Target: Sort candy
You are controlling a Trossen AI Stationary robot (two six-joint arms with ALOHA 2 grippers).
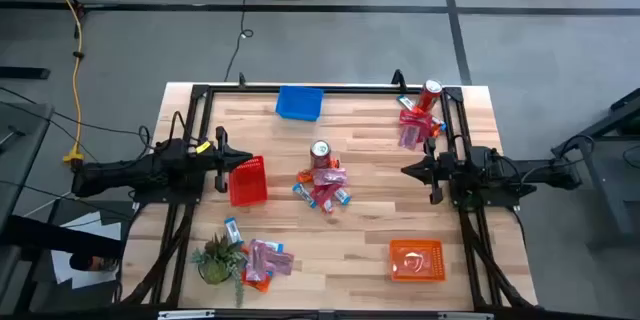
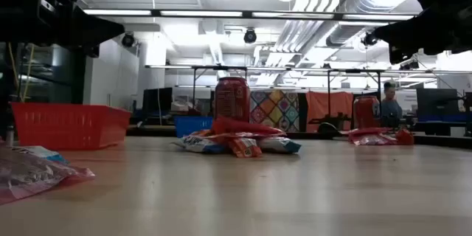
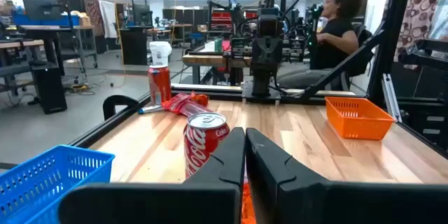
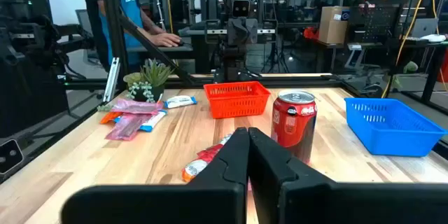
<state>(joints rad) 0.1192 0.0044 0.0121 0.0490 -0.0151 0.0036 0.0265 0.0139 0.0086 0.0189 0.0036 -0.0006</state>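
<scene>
Left hand (image 1: 222,165) sits at the bench's left edge, fingers pressed together, holding nothing; it's just beside the red basket (image 1: 248,180). Right hand (image 1: 408,170) mirrors it at the right edge, also pressed shut and empty. Both look parked facing the middle, prob. a ready pose before sorting starts.

Candy (image 1: 322,188) lies in a loose heap mid-bench, touching a drink can (image 1: 320,152). A 2nd pile (image 1: 262,258) is near the front left by a small plant (image 1: 217,258), a 3rd (image 1: 412,125) at the back right by another can (image 1: 431,93). Packets are flat, crinkly, glossy wrap: orange, pink-red, blue & white.

Three mesh plastic baskets, red, blue (image 1: 299,102), orange (image 1: 416,260), stand well apart, likely one per colour. Bench (image 1: 360,230) is pale wood planks, smooth.
</scene>
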